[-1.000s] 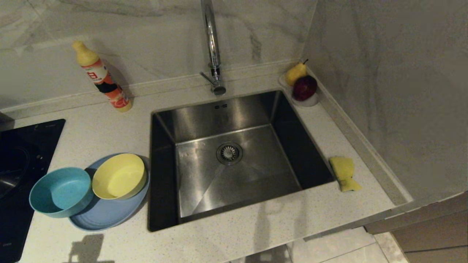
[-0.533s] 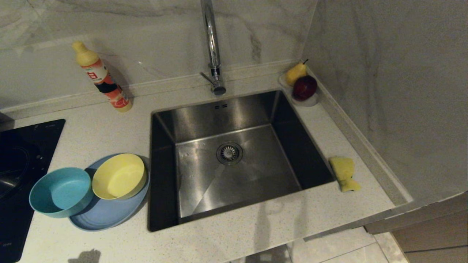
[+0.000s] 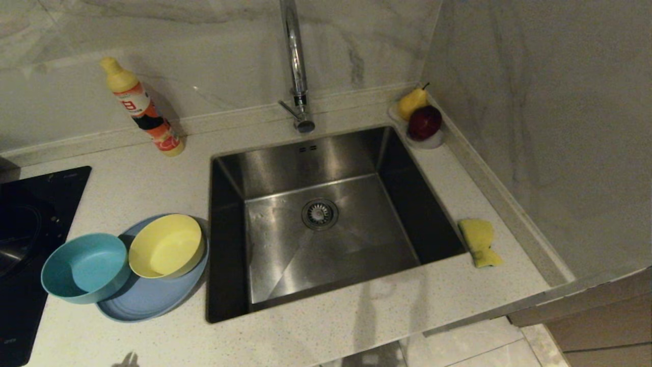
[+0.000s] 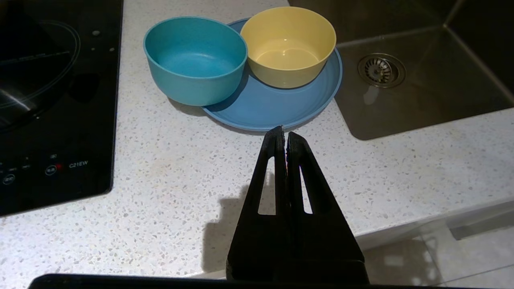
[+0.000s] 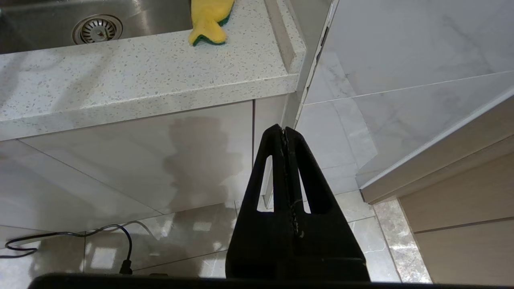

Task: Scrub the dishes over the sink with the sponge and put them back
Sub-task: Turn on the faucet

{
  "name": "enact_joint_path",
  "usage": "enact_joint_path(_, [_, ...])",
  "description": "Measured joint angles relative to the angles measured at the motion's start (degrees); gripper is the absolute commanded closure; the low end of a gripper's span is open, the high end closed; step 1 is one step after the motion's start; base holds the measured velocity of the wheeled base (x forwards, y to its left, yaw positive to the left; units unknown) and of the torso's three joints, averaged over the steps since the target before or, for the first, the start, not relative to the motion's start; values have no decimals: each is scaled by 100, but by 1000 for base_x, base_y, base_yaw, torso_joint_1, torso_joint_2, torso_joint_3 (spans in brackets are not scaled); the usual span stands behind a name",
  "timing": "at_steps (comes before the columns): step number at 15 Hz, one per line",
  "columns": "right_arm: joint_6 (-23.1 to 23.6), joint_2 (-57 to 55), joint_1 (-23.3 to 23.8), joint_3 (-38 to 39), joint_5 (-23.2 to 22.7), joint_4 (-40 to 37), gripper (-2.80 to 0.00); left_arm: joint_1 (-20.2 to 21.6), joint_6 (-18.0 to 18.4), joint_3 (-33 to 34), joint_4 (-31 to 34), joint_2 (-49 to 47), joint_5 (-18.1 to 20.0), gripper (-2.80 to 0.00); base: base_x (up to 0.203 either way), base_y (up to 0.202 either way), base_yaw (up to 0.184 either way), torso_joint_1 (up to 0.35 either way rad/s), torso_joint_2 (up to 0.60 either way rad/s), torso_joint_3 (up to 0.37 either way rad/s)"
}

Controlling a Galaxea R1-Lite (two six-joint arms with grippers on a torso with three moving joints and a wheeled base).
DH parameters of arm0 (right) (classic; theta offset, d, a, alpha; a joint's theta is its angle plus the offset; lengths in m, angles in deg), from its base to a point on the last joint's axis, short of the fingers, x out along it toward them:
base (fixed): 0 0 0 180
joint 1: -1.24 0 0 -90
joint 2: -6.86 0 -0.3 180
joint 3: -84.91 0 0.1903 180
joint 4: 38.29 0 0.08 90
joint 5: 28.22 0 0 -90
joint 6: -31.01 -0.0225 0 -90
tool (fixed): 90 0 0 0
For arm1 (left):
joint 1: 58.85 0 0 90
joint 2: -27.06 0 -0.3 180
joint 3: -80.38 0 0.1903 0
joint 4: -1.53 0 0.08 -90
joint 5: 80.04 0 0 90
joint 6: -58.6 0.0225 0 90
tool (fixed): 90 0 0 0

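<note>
On speckled white stone counter [image 3: 153, 178], soft yellow sponge w/ green scouring layer [image 3: 479, 240] is lying light & squashy, probably best pinched mid-body; both grippers, left gripper [image 4: 283, 134] & right gripper [image 5: 281, 132], are sitting closed, empty.

A detergent bottle [image 3: 142, 108] is seen standing at the far left of the speckled surface [image 3: 316, 331]. A black cooktop [image 3: 25, 244] is set at the left edge. A pear [image 3: 411, 102] and a red apple [image 3: 424, 122] are kept in a clear dish [image 3: 433, 141] in the far right corner.

A home kitchen is shown: a steel sink [image 3: 326, 219] w/ chrome faucet [image 3: 295, 66] is set into a speckled counter [image 3: 356, 326]. An induction hob [image 3: 30, 244], detergent bottle [image 3: 142, 109] & marble-look wall tiles [image 3: 204, 61] are seen nearby.
</note>
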Motion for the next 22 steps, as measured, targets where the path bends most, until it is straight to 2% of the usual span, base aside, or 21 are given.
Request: enact_joint_path(22, [-2,0,0,0,-2,0,0,0,-231,0,-194,5,-40,0,0,0,0,0,0,0])
